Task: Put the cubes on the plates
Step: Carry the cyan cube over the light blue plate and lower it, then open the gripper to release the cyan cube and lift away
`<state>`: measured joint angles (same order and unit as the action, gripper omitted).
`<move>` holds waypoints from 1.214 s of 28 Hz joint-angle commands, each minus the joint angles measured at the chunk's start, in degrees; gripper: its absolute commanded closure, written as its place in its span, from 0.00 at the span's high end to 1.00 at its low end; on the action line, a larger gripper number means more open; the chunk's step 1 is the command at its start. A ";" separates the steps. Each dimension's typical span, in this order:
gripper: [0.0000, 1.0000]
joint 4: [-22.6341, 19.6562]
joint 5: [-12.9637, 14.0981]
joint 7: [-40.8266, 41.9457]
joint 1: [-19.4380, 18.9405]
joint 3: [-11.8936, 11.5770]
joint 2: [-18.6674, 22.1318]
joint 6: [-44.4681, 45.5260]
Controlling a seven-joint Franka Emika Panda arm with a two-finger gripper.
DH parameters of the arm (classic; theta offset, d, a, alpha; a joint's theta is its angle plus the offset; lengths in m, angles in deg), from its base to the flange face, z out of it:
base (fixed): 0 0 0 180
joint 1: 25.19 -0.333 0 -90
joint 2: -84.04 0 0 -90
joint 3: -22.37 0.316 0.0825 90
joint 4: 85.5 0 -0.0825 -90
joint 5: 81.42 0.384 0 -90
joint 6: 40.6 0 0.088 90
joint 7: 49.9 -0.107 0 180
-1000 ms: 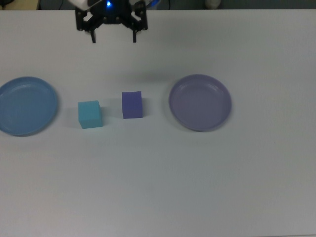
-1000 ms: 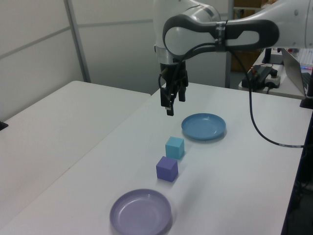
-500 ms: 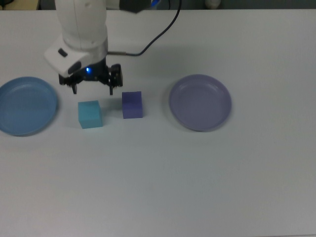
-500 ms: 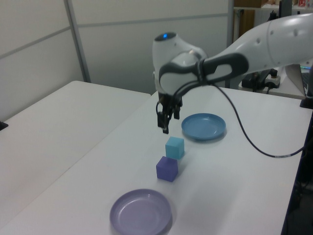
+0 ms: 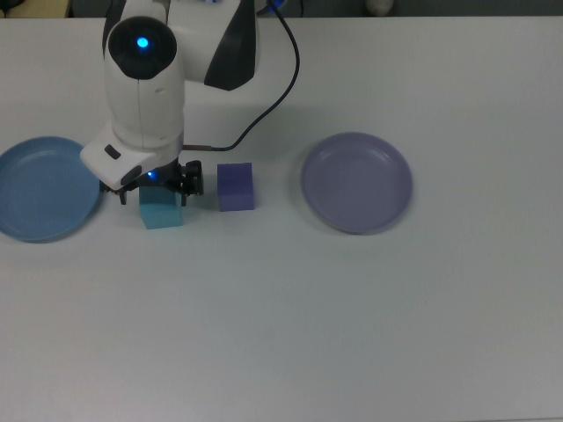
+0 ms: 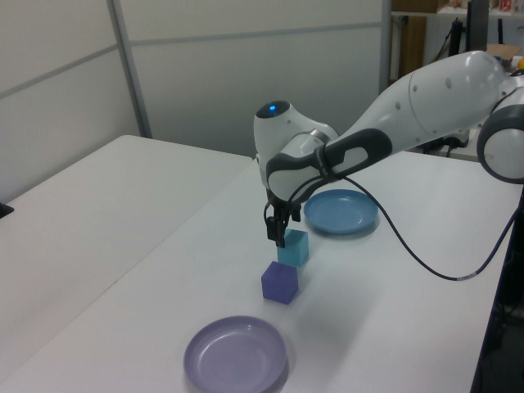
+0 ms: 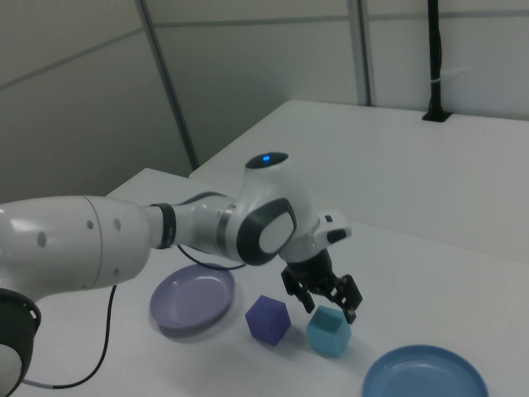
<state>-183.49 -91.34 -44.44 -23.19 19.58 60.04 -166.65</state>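
The light cyan cube (image 5: 162, 213) sits on the white table between the sky blue plate (image 5: 44, 189) and the purple-blue cube (image 5: 236, 186). Further to the top view's right lies the lavender plate (image 5: 356, 182). Both plates hold nothing. My gripper (image 5: 155, 193) hangs directly over the cyan cube, open, with both fingers above the cube's top. The right view shows the gripper (image 7: 328, 309) just above the cyan cube (image 7: 329, 332), next to the purple-blue cube (image 7: 267, 319). The arm hides the cyan cube's far edge in the top view.
A black cable (image 5: 280, 79) trails from the arm across the table's back. In the left view a second white table (image 6: 90, 205) stands beside this one, and the table's right edge (image 6: 491, 311) runs well away from the blue plate (image 6: 341, 211).
The arm has swung forward from the table's back and come down. The gripper, high and far from the cubes a second ago, now hovers just above the cyan cube. Cubes and plates have not moved.
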 commanded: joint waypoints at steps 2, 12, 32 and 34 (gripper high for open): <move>1.00 -4.39 -2.73 -1.07 -0.42 -0.55 0.36 -4.20; 0.33 -6.51 -4.14 -2.12 -0.16 -0.55 0.36 -6.67; 0.23 -1.41 -1.16 5.78 14.78 -0.81 1.86 -5.87; 0.23 -1.24 -1.24 6.49 16.01 -0.81 0.63 -6.14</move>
<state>-185.75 -93.89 -41.55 -10.29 18.55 63.92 -171.88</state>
